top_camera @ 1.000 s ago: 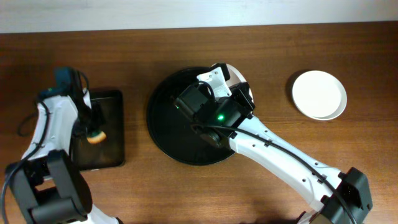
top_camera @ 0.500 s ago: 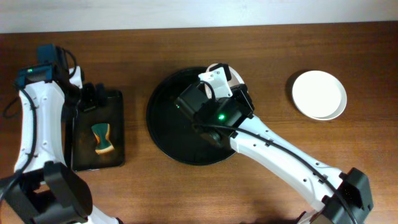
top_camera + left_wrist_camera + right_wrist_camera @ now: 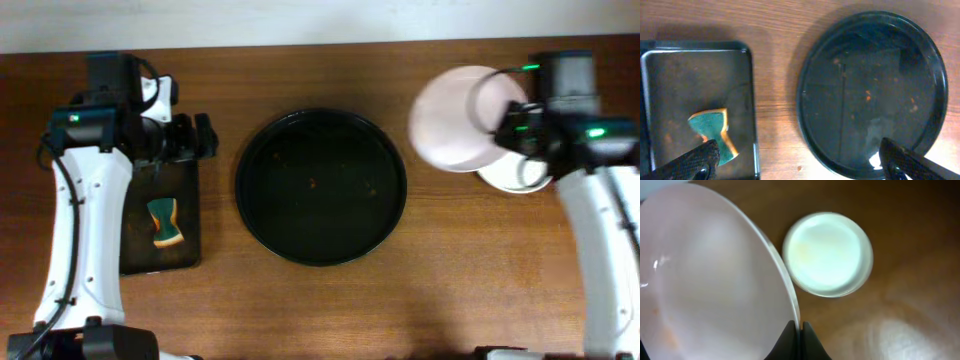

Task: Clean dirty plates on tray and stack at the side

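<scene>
The round black tray [image 3: 320, 248] lies mid-table with no plate on it, only orange specks; the left wrist view shows the tray [image 3: 872, 60] too. My right gripper [image 3: 507, 130] is shut on the rim of a white plate [image 3: 455, 118], holding it tilted above the table. In the right wrist view that plate [image 3: 715, 270] fills the left, with the right gripper [image 3: 800, 329] pinching its edge and faint orange marks low on its left. A white plate [image 3: 528, 178] rests on the table at the right, below the held one; it is also the plate [image 3: 827, 254] in the right wrist view. My left gripper [image 3: 205, 138] is open and holds nothing.
A rectangular black tray [image 3: 185, 250] at the left holds a green and orange sponge [image 3: 165, 222]. In the left wrist view the sponge [image 3: 712, 129] lies on this small tray [image 3: 695, 75], by my left fingertip [image 3: 697, 159]. Bare wood separates the two trays.
My right arm lifted the plate off the round tray and carried it right, over the plate at the side. My left gripper opened, dropped the sponge on the small tray and pulled back.
</scene>
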Robot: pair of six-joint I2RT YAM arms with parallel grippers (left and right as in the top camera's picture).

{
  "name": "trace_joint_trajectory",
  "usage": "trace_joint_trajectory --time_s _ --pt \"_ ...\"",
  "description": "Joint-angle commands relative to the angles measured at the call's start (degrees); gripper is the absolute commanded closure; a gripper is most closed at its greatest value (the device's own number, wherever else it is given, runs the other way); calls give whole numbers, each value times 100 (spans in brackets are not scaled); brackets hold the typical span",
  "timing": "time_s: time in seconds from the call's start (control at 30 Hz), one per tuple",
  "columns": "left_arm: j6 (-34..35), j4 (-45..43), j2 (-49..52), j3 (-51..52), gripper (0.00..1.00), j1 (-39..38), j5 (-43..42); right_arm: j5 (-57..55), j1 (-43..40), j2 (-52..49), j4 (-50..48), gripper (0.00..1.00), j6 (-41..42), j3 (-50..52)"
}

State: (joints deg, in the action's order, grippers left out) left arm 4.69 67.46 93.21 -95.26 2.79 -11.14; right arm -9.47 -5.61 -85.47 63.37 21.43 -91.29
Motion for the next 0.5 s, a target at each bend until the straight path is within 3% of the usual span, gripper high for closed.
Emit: trace_joint_trajectory --time_s 0.0,0.17,0.3,0.43,0.47 --pt "-52 -90 -81 -96 1 -140 -90 1574 -1351 -555 -33 96 114 -22" --pt "-52 -114 -83 -96 1 -157 -90 1755 -2271 -1639 -354 96 -101 -20" --pt "-52 -101 -81 -96 1 -155 -90 1934 -2404 -2605 -986 96 -472 -20" --pt "-52 -98 -81 -96 1 -157 -92 1996 -2402 -2870 -1226 96 -487 -20" --pt "-50 -96 -81 -96 1 -157 -92 1952 -2402 -2876 -1272 92 -490 -22"
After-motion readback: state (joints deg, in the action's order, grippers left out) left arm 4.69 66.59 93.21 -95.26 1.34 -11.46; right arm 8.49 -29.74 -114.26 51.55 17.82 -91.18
